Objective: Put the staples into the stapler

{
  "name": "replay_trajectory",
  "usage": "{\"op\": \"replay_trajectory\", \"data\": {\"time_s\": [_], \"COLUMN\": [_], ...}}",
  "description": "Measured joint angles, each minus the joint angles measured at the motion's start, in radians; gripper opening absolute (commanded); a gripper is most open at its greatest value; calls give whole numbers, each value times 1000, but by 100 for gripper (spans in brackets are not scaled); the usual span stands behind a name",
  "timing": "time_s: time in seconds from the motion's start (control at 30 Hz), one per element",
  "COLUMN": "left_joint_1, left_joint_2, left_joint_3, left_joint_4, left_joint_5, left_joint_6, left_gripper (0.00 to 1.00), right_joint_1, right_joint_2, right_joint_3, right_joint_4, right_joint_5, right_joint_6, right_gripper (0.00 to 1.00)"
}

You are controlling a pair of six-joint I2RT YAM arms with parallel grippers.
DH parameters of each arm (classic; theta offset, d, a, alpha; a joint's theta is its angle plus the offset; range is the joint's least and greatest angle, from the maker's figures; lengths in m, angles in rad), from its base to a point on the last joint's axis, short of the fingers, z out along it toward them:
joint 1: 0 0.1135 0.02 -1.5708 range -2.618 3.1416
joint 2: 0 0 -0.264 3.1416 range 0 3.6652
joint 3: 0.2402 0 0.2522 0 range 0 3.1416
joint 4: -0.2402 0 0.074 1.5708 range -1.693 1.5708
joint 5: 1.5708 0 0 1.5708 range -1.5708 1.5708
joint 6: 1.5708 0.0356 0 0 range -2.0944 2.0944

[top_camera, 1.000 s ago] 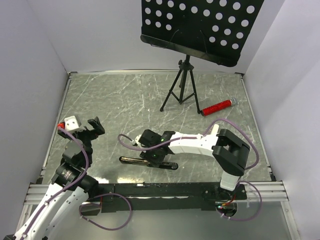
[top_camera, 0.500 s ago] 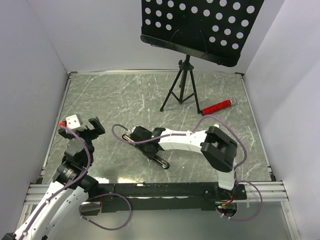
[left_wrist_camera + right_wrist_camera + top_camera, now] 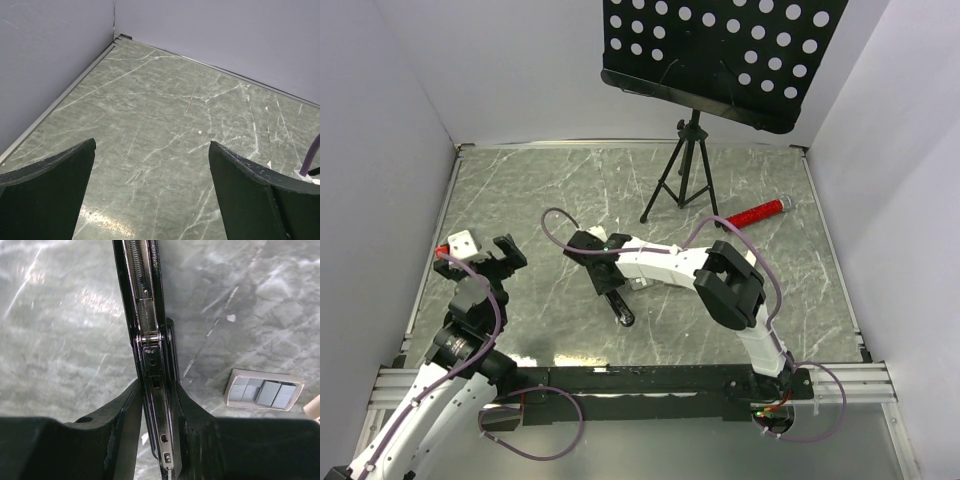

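Note:
The black stapler (image 3: 145,300) lies opened out, its silvery channel and spring facing up. My right gripper (image 3: 156,382) is shut on its rear half, one finger on each side. From above, the stapler (image 3: 620,310) points toward the near edge, just below the right gripper (image 3: 605,280). Grey staples (image 3: 270,392) lie in a small tan box (image 3: 235,375) on the table, to the right of the stapler and apart from it. My left gripper (image 3: 151,145) hangs open over bare table at the left (image 3: 485,255), holding nothing.
A black music stand on a tripod (image 3: 682,180) stands at the back centre. A red cylinder (image 3: 757,213) lies to its right. White walls close the table on three sides, and a metal rail (image 3: 640,378) runs along the near edge.
The right gripper's jaws have narrowed onto the stapler. The arm has swung left and turned the stapler from lying crosswise to pointing at the near edge. The left arm has stayed put.

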State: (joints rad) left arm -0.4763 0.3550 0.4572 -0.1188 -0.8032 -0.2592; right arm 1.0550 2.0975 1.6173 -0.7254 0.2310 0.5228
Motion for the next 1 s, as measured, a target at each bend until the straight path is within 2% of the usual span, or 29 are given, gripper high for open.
{"op": "replay_trajectory", "data": {"time_s": [0.23, 0.27, 0.33, 0.37, 0.47, 0.6, 0.73, 0.9, 1.0], "left_joint_1": [0, 0, 0, 0, -1, -6, -9, -9, -9], "left_joint_2": [-58, -71, -89, -97, -111, -118, -124, -114, -71], "left_joint_3": [0, 0, 0, 0, 0, 0, 0, 2, 16], "left_joint_4": [-17, -20, -23, -23, -22, -21, -21, -19, -10], "left_joint_5": [16, 21, 24, 25, 34, 43, 48, 61, 65], "left_joint_6": [-24, -26, -31, -34, -35, -36, -44, -69, -78], "left_gripper": [99, 99, 100, 99, 99, 99, 99, 100, 99], "right_joint_1": [-13, -13, -14, -15, -18, -22, -43, -151, -212], "right_joint_2": [14, 16, 27, 29, 27, -16, -143, -313, -327], "right_joint_3": [22, 27, 47, 54, 79, 82, 39, -89, -142], "right_joint_4": [-20, -26, -45, -49, -68, -75, -68, -44, -47], "right_joint_5": [18, 19, 30, 36, 50, 52, 5, -54, -54], "right_joint_6": [82, 88, 100, 108, 114, 106, 87, 55, 34], "right_gripper": [34, 43, 50, 57, 70, 72, 69, 65, 60]}}
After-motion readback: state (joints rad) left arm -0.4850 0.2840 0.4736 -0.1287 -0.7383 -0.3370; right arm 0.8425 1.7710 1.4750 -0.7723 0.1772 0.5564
